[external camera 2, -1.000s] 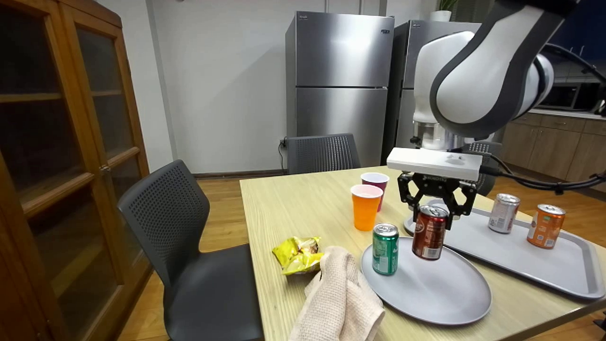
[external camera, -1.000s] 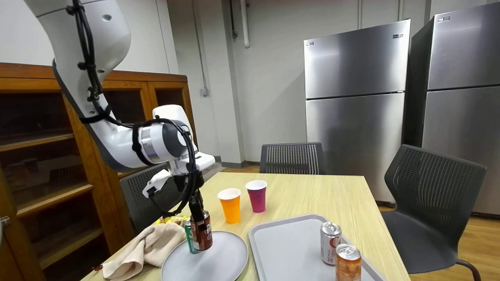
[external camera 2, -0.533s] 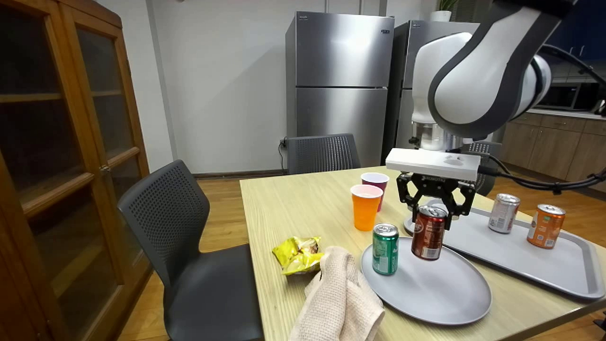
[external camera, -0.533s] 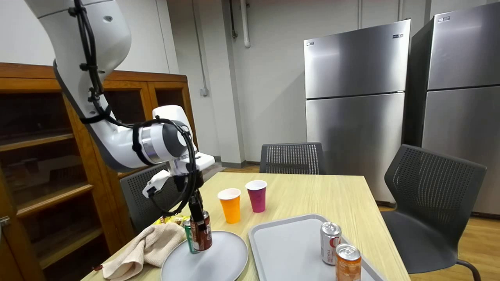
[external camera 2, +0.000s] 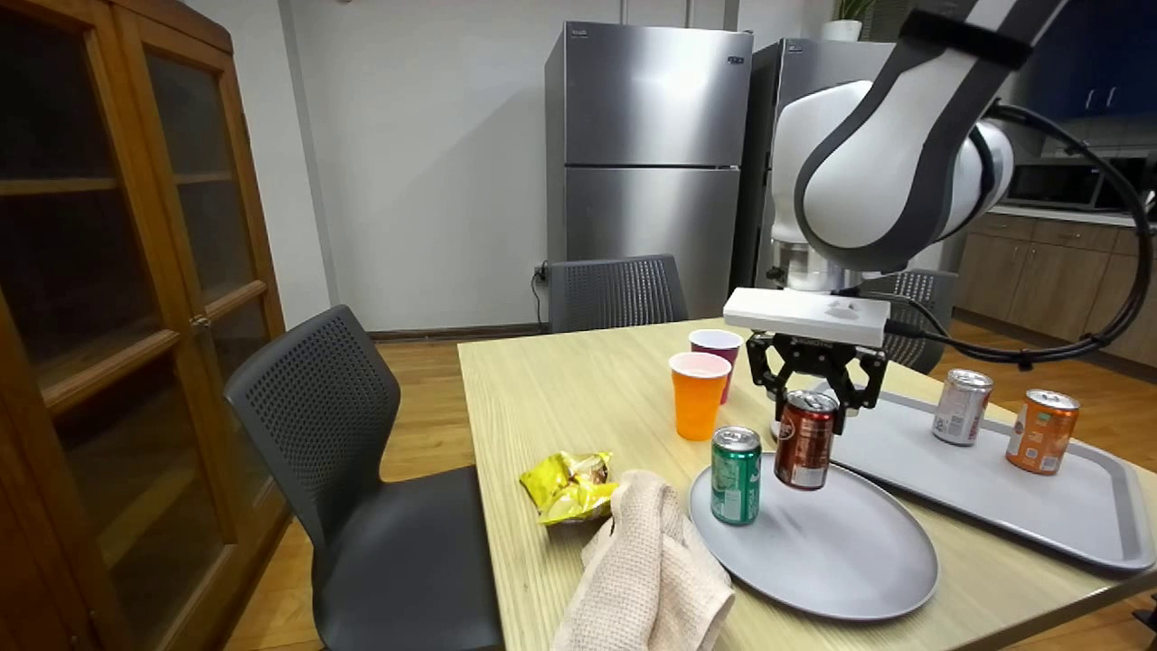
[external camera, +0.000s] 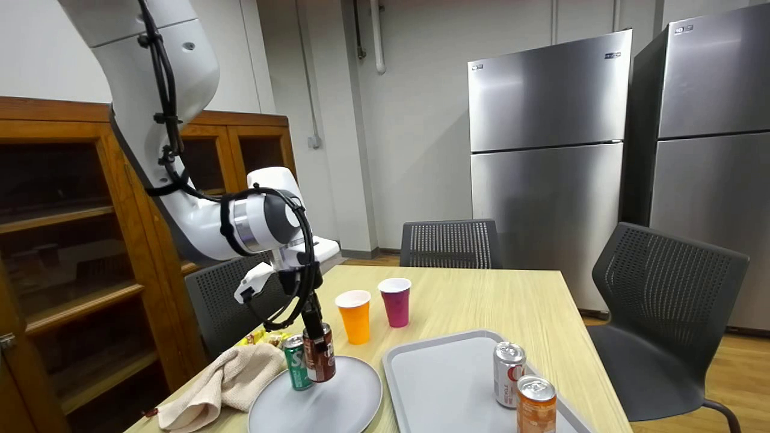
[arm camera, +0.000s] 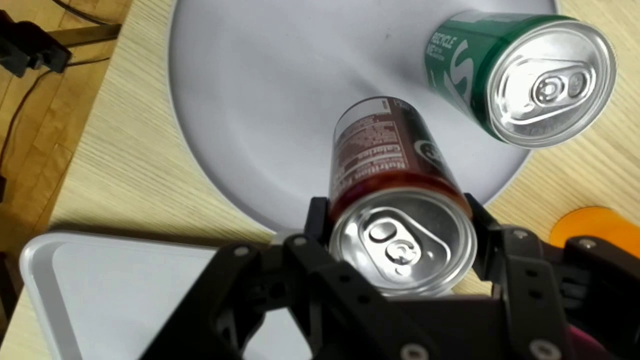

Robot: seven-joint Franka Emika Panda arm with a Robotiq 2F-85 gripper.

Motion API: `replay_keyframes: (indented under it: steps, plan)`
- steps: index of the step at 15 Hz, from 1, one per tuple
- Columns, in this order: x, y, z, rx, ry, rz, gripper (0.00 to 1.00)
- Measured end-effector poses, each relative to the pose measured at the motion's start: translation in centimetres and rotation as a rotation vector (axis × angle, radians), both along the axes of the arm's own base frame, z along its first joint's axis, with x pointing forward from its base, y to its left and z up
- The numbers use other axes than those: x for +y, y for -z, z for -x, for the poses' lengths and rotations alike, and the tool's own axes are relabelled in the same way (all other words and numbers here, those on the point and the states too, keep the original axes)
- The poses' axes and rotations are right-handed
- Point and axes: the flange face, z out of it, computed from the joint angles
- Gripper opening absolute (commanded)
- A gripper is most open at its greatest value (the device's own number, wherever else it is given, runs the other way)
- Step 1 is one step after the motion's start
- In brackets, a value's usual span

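My gripper (external camera 2: pixel 810 416) is shut on a dark red soda can (external camera 2: pixel 803 452), its two black fingers on either side near the can's top. In the wrist view the can (arm camera: pixel 385 145) leans away from the camera, its silver lid between the fingertips. It stands over the round grey plate (external camera 2: pixel 841 561); whether its base touches the plate I cannot tell. A green can (external camera 2: pixel 735 484) stands on the plate beside it, apart from the red can in the wrist view. In an exterior view the red can (external camera: pixel 321 364) is close by the green can (external camera: pixel 297 364).
A grey tray (external camera: pixel 445 373) beside the plate carries a silver can (external camera: pixel 506 376) and an orange can (external camera: pixel 537 409). Behind the plate stand an orange cup (external camera 2: pixel 698 402) and a purple cup (external camera: pixel 396 307). A beige cloth (external camera 2: pixel 651 570) and a yellow snack bag (external camera 2: pixel 568 488) lie near the plate.
In the last half second the arm has carried the red can slightly toward the cups, with the grip unchanged. More of the green can now shows in an exterior view. Other objects have stayed put.
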Motion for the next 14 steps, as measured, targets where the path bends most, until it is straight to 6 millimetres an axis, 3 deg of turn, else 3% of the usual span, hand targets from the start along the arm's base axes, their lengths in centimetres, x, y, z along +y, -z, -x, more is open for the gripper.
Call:
replay_keyframes:
  steps: [14]
  plan:
    - [-1.2,2.7,-4.5,0.002,0.020,0.012,0.39]
